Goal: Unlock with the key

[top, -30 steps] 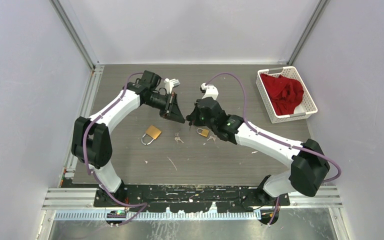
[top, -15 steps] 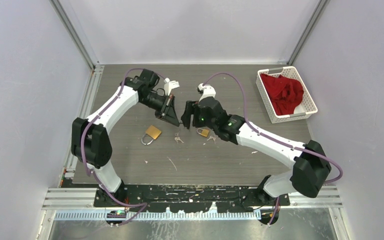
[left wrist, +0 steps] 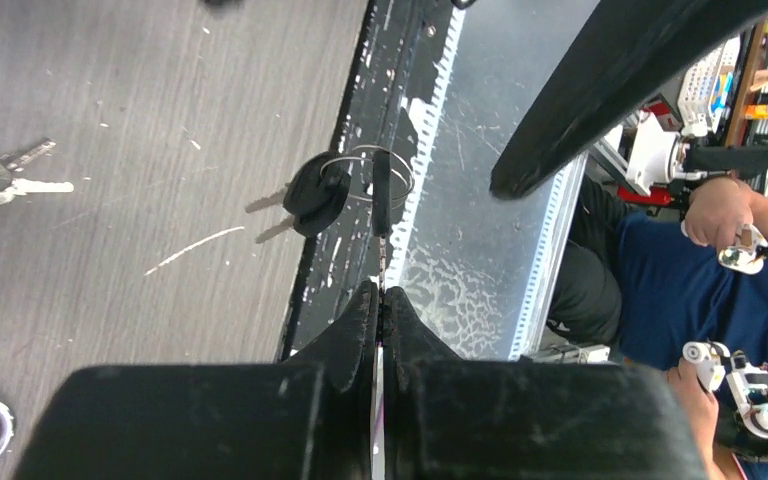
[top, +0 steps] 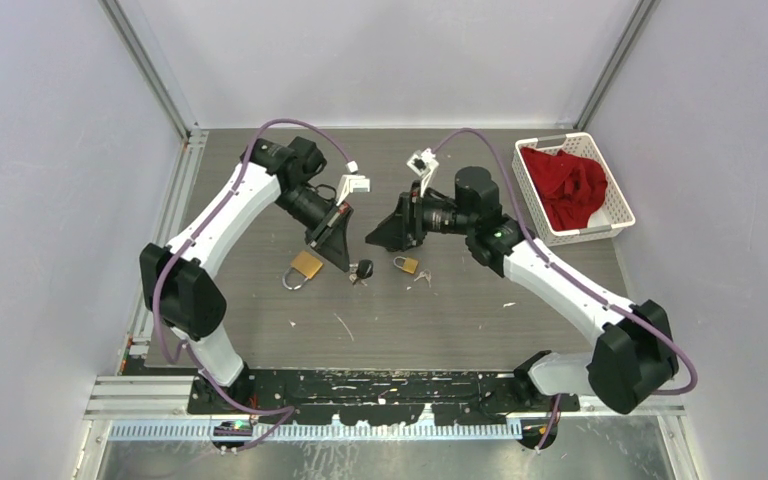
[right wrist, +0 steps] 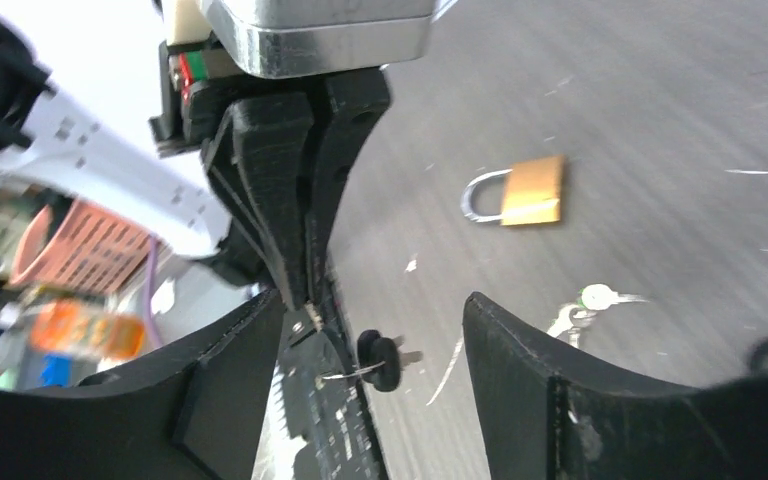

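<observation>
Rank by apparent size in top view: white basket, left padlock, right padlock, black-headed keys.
1. white basket
2. left padlock
3. right padlock and black-headed keys look alike; the keys hang raised, nearer the camera, so no ranking.

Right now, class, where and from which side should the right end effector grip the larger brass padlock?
By its brass body, from above: the larger padlock lies flat with its shackle pointing near-left, so the open right end effector can likely pinch the body's side edges and leave the shackle free.
</observation>
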Motion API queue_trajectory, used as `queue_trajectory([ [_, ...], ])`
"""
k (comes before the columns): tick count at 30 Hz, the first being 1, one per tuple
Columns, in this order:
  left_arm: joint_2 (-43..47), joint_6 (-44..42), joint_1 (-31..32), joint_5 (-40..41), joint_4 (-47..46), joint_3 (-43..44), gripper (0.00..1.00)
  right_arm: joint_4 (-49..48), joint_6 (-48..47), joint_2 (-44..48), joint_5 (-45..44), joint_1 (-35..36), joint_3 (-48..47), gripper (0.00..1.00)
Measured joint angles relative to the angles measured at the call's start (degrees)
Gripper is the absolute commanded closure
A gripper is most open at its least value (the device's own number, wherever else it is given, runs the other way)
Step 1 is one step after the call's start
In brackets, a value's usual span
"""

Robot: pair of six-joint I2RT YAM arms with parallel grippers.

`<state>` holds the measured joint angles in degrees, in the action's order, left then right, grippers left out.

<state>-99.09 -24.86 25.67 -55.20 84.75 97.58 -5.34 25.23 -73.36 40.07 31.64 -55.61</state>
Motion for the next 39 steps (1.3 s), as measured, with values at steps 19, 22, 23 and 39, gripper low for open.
queue_trajectory([
  [19, 2.1, -2.5, 0.8, -1.1, 3.2, 1.7, 1.00, -11.0, 4.8, -3.3, 15.8, 4.1, 6.1, 0.56],
  [22, 2.1, -2.1, 0.8, -1.8, 3.3, 2.2, 1.00, -11.0, 4.6, -3.3, 15.2, 5.2, 6.1, 0.75],
  [23, 2.1, -2.0, 0.8, -1.9, 3.3, 2.3, 1.00, -11.0, 4.4, -3.3, 15.0, 5.4, 6.1, 0.85],
  [39, 2.1, 1.0, 0.8, -1.5, 3.3, 2.8, 0.41, -8.4, 1.0, 1.3, 10.7, 5.4, 6.4, 0.99],
])
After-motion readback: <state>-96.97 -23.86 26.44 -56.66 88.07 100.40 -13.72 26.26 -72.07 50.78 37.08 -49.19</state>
